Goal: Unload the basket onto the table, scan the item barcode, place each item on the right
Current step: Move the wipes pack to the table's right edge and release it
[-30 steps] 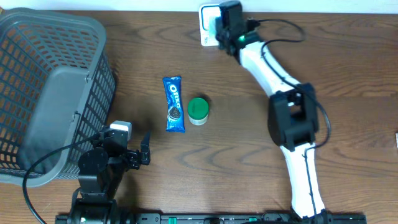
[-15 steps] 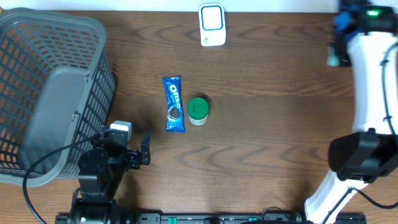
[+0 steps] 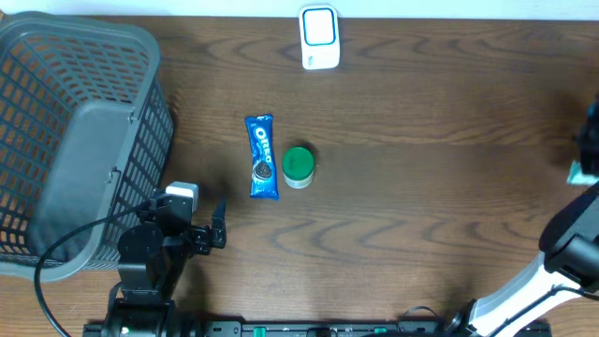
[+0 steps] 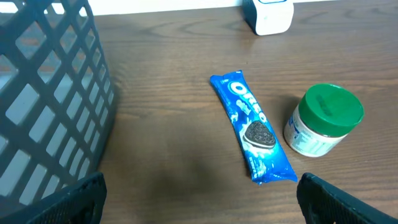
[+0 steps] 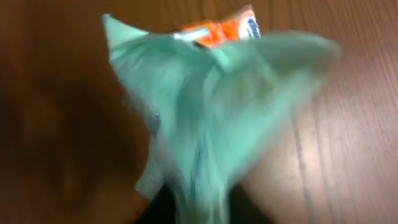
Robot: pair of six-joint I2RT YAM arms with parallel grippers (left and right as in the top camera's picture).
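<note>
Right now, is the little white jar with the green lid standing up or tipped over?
Standing up. The white jar with the green lid sits on its base, lid on top.

The Oreo pack (image 3: pixel 262 156) is lying just left of the jar (image 3: pixel 298 167), closing off that side, and the basket (image 3: pixel 140 42) is standing well to the jar's left. Bare table (image 3: pixel 421 187) is stretching right of the jar and beyond it toward the scanner (image 3: pixel 319 37).

Cookie pack (image 3: pixel 262 156) lies just left of jar (image 3: pixel 299 167), basket (image 3: pixel 150 131) far left.
</note>
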